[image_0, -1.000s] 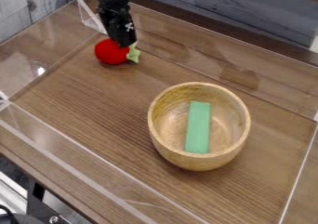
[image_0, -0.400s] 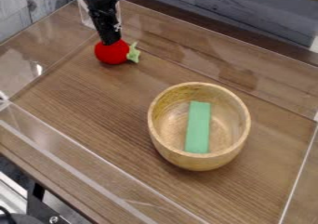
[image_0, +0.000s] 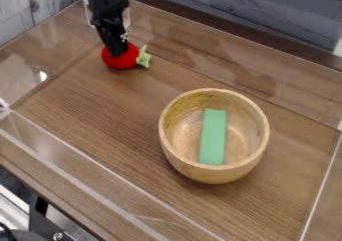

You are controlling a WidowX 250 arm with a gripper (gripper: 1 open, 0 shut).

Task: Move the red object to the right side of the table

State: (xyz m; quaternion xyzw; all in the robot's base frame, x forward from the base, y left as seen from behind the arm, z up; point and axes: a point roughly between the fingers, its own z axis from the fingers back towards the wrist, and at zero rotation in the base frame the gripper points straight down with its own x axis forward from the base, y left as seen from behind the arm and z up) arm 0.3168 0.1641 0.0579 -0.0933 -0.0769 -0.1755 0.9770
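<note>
The red object (image_0: 124,57), a small round toy with a green leafy tip pointing right, lies at the far left of the table (image_0: 94,125). My gripper (image_0: 114,47) comes down on it from above at the back left. Its dark fingers are drawn in around the toy's top and hide its upper left part. The toy still rests on the wood.
A wooden bowl (image_0: 166,133) stands right of centre with a flat green block (image_0: 214,136) lying in it. Clear acrylic walls (image_0: 40,80) edge the tabletop on the left, front and right.
The gripper has shifted left and a little lower onto the red object, and its fingers have come together. The toy and the bowl have stayed where they were.
</note>
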